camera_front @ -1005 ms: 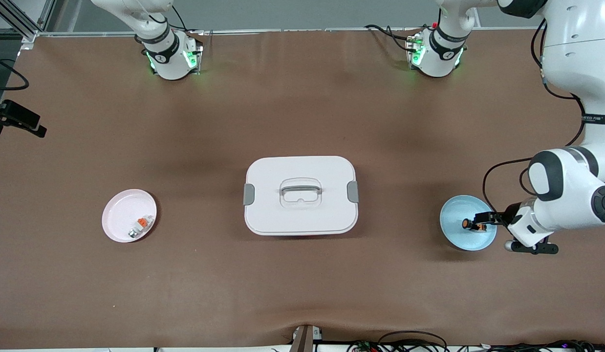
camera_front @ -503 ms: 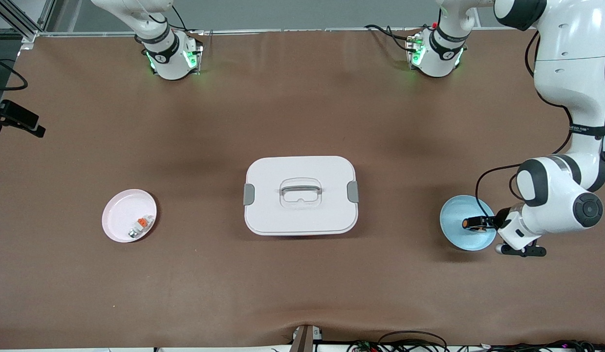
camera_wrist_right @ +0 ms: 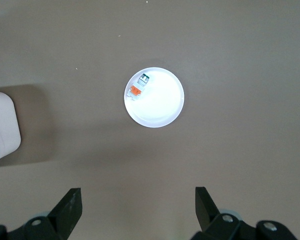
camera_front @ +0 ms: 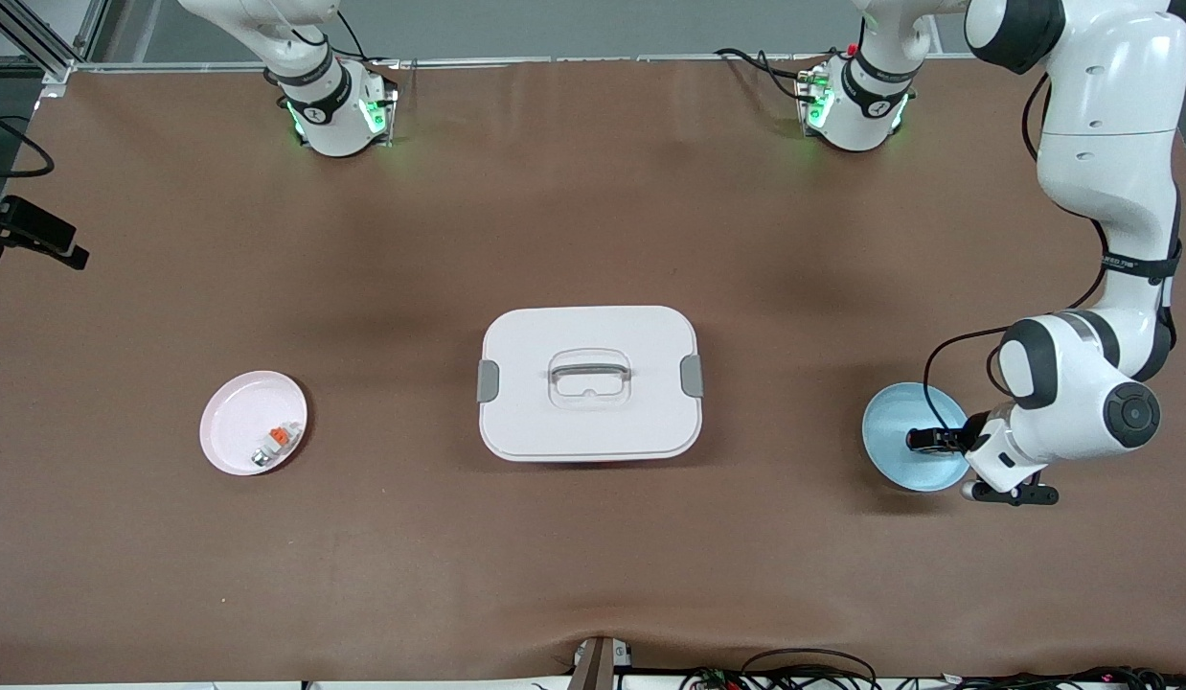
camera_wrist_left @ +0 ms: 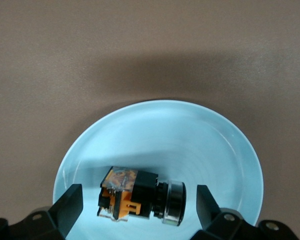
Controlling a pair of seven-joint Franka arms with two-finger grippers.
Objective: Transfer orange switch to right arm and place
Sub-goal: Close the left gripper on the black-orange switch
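Lying on its side in the round pale-blue plate (camera_wrist_left: 225, 145), the orange switch (camera_wrist_left: 140, 195), a small black cylinder with an orange-and-black body, sits between the wide-open fingers of the left gripper (camera_wrist_left: 137, 210). In the front view its long axis runs nine to three o'clock, button face toward nine, the gripper reaching in from three. The right gripper (camera_wrist_right: 135, 210), also spread wide, waits high over the white dish (camera_wrist_right: 154, 97).

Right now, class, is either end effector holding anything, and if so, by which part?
Nothing is held. The left end effector is open, its fingers either side of the orange switch lying on the blue plate. The right end effector is open too.
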